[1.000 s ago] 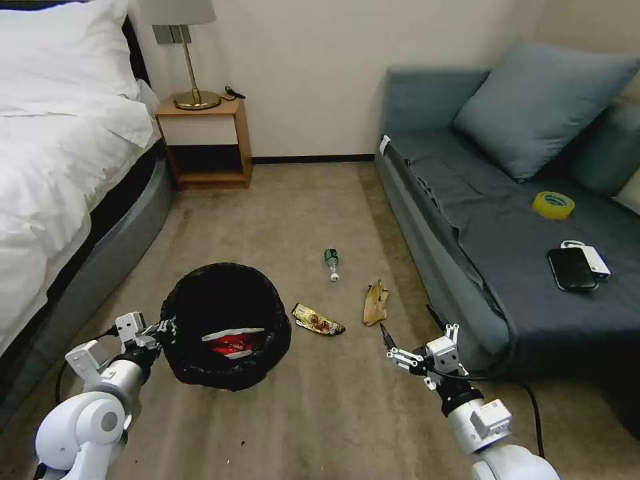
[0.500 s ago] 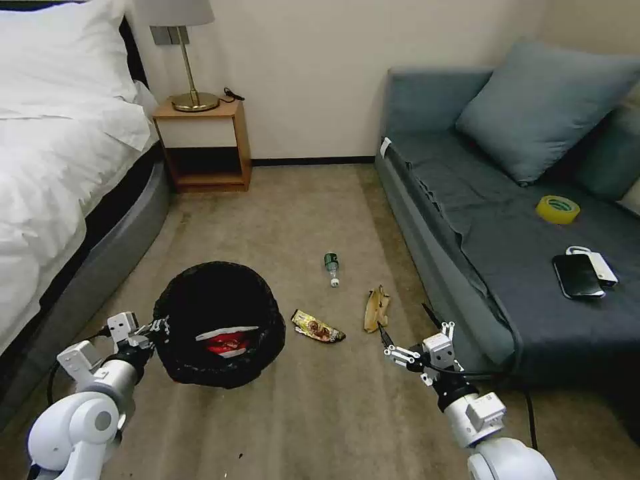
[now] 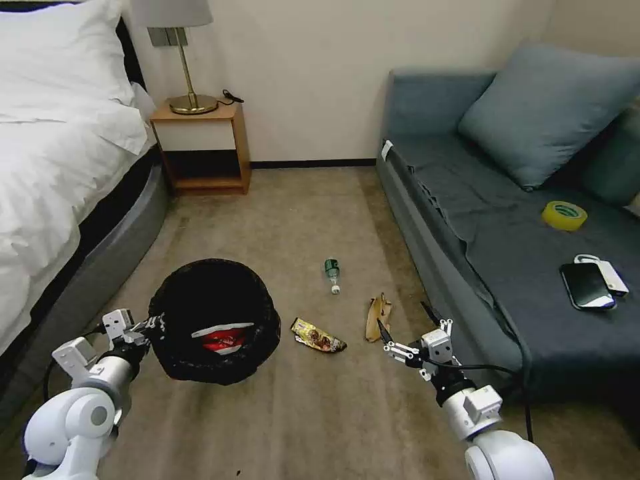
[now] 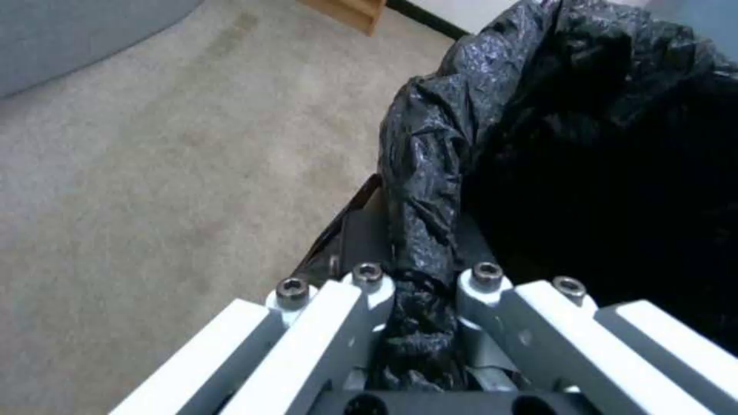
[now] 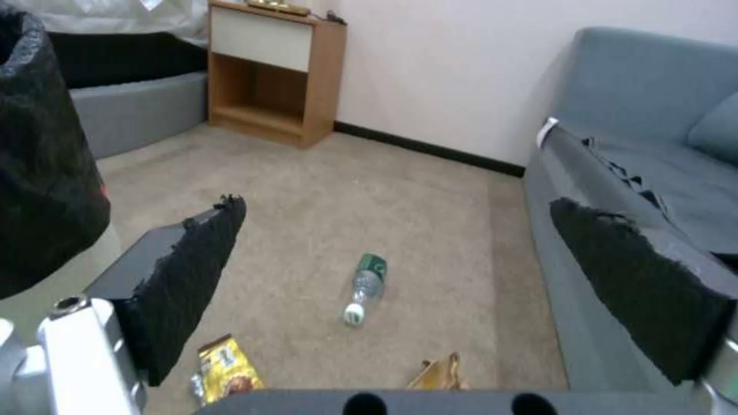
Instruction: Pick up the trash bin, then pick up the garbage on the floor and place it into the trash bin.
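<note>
Currently my left gripper (image 3: 152, 326) clenches the round black-bagged trash bin's (image 3: 213, 320) rim; my right gripper (image 3: 404, 327) hangs released near the tan paper scrap (image 3: 377, 317).

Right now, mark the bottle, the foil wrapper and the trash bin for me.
bottle (image 3: 331, 275): head view, on its clear body below the green label.
foil wrapper (image 3: 318, 335): head view, middle of the gold-brown packet.
trash bin (image 3: 175, 283): head view, on the black bag at its far left rim.
</note>
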{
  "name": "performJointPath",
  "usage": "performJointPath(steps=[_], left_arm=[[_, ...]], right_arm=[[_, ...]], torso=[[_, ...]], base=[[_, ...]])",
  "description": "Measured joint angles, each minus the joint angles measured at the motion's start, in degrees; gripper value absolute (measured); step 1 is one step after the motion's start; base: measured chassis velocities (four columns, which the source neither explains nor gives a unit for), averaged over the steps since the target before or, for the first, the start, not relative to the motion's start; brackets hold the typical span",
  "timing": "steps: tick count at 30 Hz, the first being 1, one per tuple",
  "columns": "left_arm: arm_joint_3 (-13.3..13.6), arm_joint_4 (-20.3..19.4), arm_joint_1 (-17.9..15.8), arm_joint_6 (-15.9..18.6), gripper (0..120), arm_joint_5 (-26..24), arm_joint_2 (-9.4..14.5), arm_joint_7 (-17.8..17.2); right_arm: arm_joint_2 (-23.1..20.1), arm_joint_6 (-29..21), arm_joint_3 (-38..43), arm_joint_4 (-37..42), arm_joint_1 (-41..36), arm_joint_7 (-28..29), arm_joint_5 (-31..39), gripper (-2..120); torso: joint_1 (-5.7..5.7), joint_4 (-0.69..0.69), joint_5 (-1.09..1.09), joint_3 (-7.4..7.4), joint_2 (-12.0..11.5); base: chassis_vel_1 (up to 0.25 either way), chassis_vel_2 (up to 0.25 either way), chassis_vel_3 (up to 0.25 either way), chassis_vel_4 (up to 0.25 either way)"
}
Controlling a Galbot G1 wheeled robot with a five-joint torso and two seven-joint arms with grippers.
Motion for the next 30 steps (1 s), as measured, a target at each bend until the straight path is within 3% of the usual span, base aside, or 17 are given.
performJointPath(steps=[30], left_arm=[[-2.4,0.0,0.4,0.0,4,-0.9,-0.3,0.9]], right_arm=[[-0.8,-2.8,-1.9,-2.5,2.9,0.5,1.1,100]], torso=[[0.0,0.0,0.0,0.0,0.0]], base=[[-0.096,0.089,0.094,-0.094]])
